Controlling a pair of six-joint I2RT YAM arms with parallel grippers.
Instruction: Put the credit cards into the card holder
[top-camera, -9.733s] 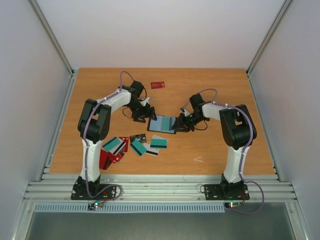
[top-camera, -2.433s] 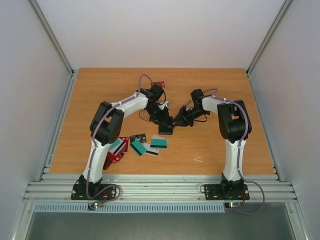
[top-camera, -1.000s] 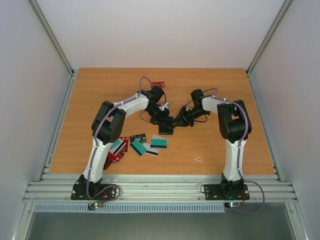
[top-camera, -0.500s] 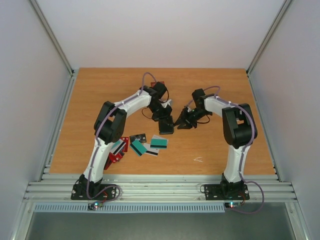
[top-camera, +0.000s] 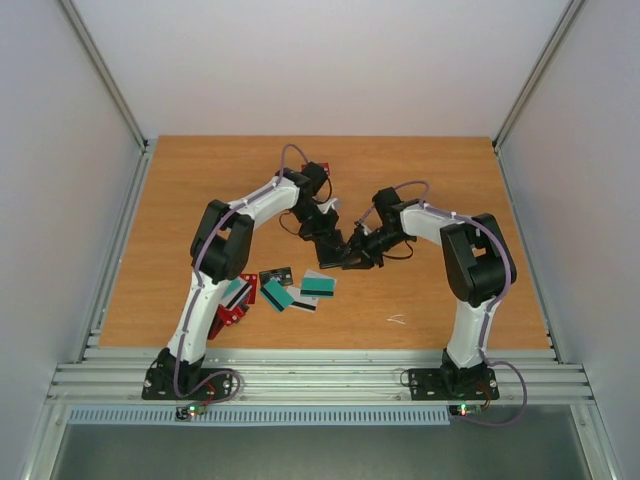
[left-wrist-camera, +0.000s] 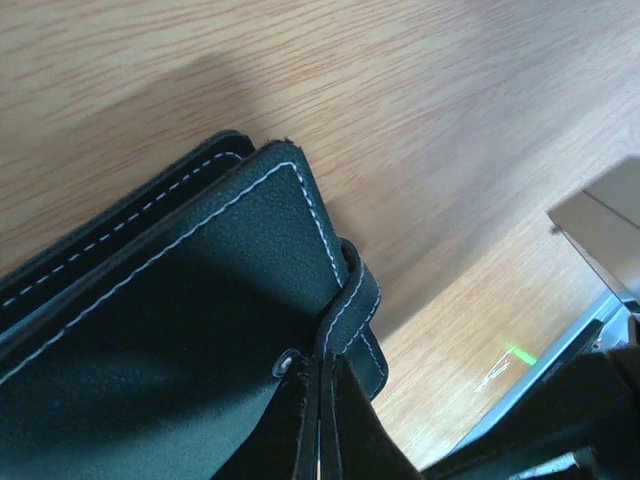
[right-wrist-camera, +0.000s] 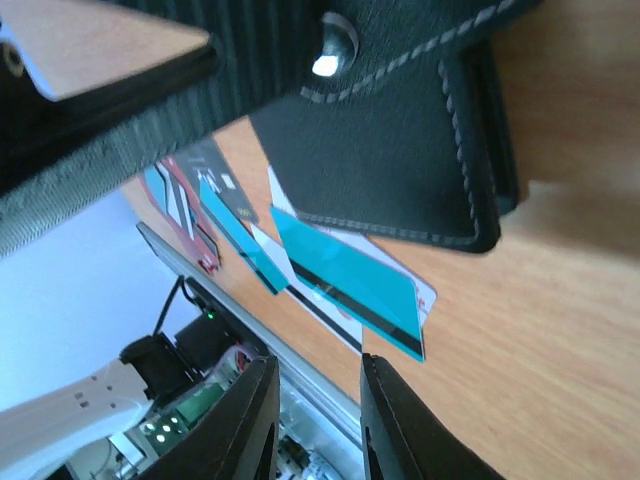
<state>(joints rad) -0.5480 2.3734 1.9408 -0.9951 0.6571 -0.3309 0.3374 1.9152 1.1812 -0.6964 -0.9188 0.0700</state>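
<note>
Reaching in from either side, both arms meet over the middle of the orange-brown wooden worktop (top-camera: 190, 200) in the overhead view. The left fingers (top-camera: 337, 243) and the right fingers (top-camera: 357, 256) sit close together at the small black stitched-leather card holder (top-camera: 340, 262), which lies on the worktop. From above it merges with the black fingers, so its outline is hard to make out. Nearer the arm bases, the thin flat plastic credit cards (top-camera: 318, 286) lie scattered outside it. Teal-and-white ones are just beside the holder, then a black card (top-camera: 276, 274), and red cards (top-camera: 215, 315) lie by the left arm.

From the left wrist, the card holder is folded closed, with white stitching along its edge. Its strap (left-wrist-camera: 355, 300) wraps round that edge toward a small metal stud (left-wrist-camera: 288, 362). The left fingers are pinched fully together, their tips against the cover just beside the stud, with nothing visible between them.

From the right wrist, the right fingers stand a narrow way apart, holding nothing, above wood and cards. The holder's black cover lies ahead, with a shiny snap (right-wrist-camera: 325, 55) at the top. A teal striped card (right-wrist-camera: 345, 275) lies just clear of its near edge.
</note>
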